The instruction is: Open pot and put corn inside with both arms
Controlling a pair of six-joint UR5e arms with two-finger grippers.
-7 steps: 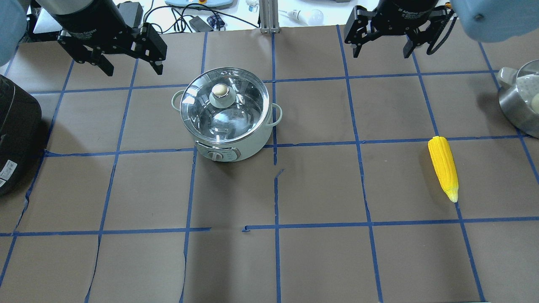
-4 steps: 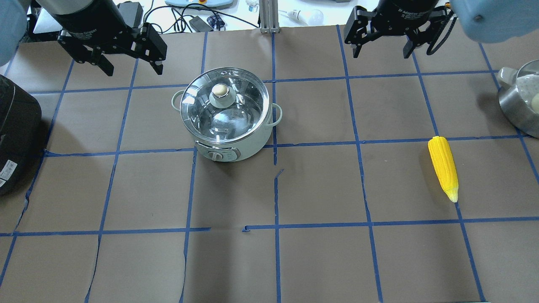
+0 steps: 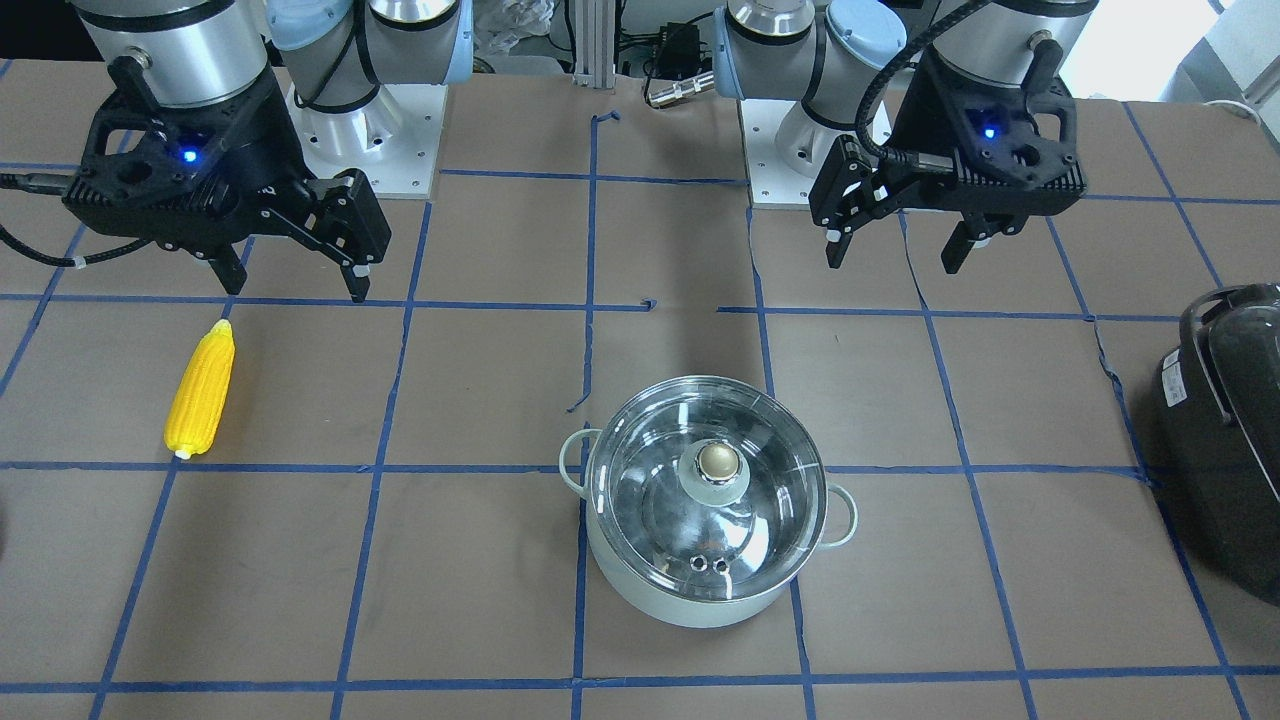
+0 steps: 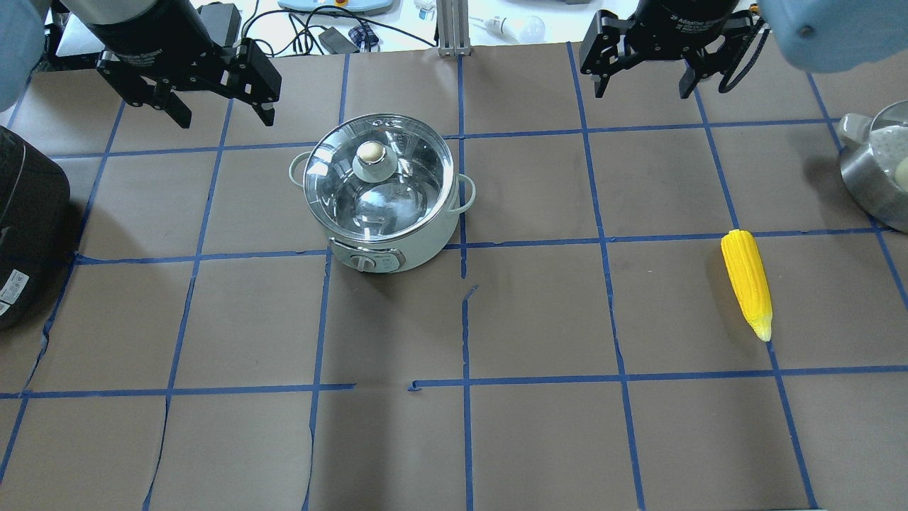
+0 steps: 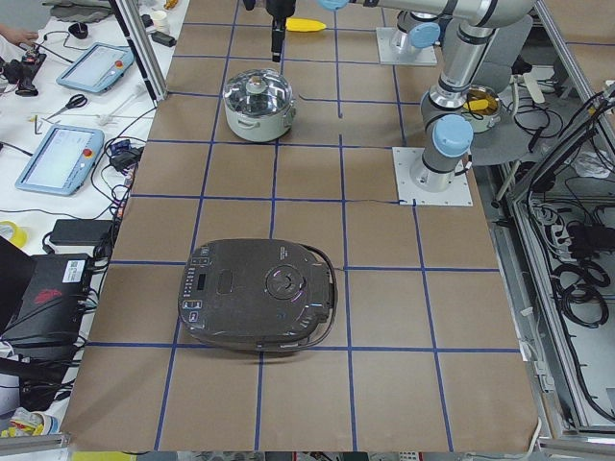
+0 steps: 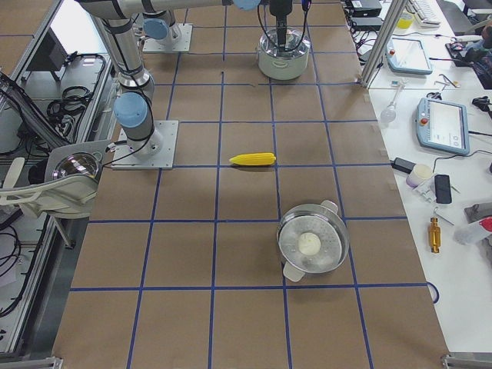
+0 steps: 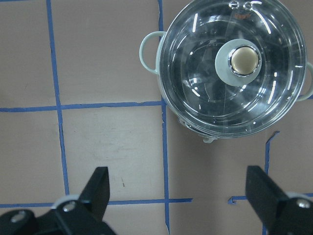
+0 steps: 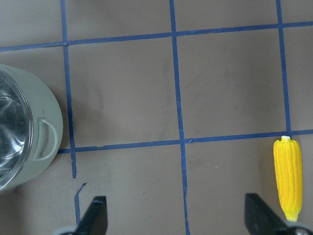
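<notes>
The pale mint-green pot stands left of the table's middle with its glass lid and gold knob on. It also shows in the front view and the left wrist view. The yellow corn lies flat on the right side, and shows in the front view and the right wrist view. My left gripper hangs open and empty above the table, beyond and left of the pot. My right gripper hangs open and empty near the far edge, well beyond the corn.
A large black appliance sits at the left edge of the table. A steel pot with a white ball in it stands at the right edge. Cables and devices lie beyond the far edge.
The right gripper has not moved. The pot, the corn and the left gripper have not moved.
</notes>
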